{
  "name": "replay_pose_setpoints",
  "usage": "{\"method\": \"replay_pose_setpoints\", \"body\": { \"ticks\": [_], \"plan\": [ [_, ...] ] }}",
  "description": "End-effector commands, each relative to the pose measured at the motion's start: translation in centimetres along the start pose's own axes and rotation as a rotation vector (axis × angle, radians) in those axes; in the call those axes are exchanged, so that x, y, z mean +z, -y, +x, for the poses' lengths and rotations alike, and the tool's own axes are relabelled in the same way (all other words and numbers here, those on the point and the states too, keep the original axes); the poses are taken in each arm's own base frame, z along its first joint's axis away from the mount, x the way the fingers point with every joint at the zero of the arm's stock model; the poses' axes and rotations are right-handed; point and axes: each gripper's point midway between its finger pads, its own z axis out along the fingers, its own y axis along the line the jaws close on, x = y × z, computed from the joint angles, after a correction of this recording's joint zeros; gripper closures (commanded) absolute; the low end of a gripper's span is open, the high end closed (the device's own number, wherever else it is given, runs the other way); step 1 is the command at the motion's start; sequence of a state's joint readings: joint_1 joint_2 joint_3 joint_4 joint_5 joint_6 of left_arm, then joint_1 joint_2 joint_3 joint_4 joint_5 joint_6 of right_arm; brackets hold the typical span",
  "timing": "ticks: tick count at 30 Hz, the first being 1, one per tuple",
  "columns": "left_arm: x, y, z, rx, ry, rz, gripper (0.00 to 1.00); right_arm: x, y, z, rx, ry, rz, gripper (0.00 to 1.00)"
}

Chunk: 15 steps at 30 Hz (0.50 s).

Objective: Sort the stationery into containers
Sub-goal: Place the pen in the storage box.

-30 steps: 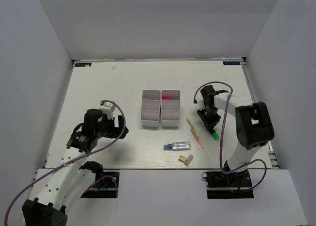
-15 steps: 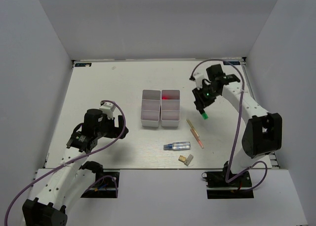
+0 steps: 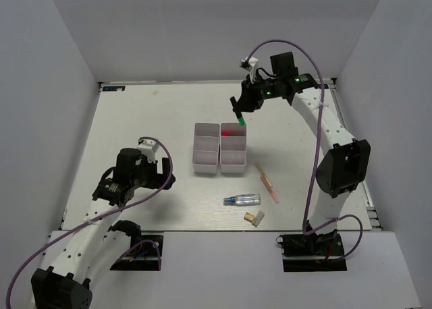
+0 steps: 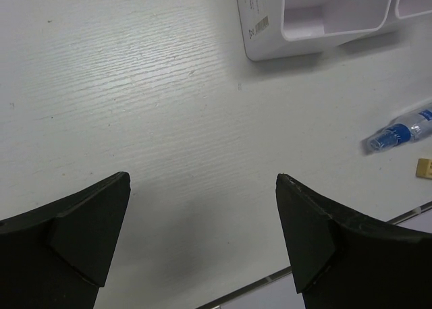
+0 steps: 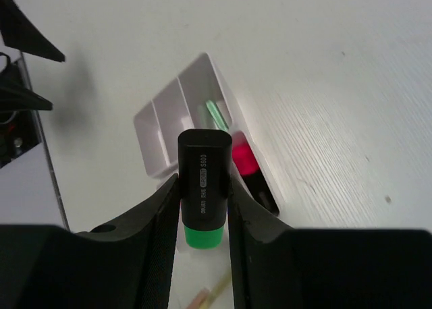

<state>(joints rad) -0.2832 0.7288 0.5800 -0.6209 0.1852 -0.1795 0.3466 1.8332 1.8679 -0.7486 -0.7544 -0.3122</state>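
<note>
One item counts: your right gripper (image 3: 237,110) is clamped on the green-capped marker (image 5: 202,187), cap pointing downward; the right tray (image 3: 233,171) lies just beneath, red-capped marker (image 5: 244,162) in its far compartment; left gripper (image 4: 202,235) gapes, well away.

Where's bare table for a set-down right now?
Free: table left of the trays, beyond the left gripper; also between the orange pen and the right arm. Crowded: before the trays, around pen, tube and tan block.
</note>
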Motion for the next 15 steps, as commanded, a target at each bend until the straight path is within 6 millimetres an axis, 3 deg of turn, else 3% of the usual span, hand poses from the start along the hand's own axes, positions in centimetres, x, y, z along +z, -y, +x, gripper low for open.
{"method": "replay_pose_setpoints", "body": {
  "ticks": [1, 2, 7, 15],
  "plan": [
    [0.2, -0.5, 0.2, 0.011, -0.003, -0.018, 0.01, 2.0, -2.8, -3.1, -0.115, 0.142, -0.157, 1.0],
    [0.2, -0.6, 0.3, 0.011, -0.007, -0.022, 0.01, 3.3, -3.1, -2.2, -0.136, 0.147, -0.175, 1.0],
    [0.3, -0.6, 0.5, 0.014, -0.018, -0.023, 0.01, 5.3, -2.1, -1.7, -0.171, 0.143, -0.127, 1.0],
    [0.4, -0.6, 0.5, 0.012, -0.022, -0.02, 0.01, 6.6, 1.0, 0.4, -0.206, 0.095, 0.015, 1.0]
  ]
}}
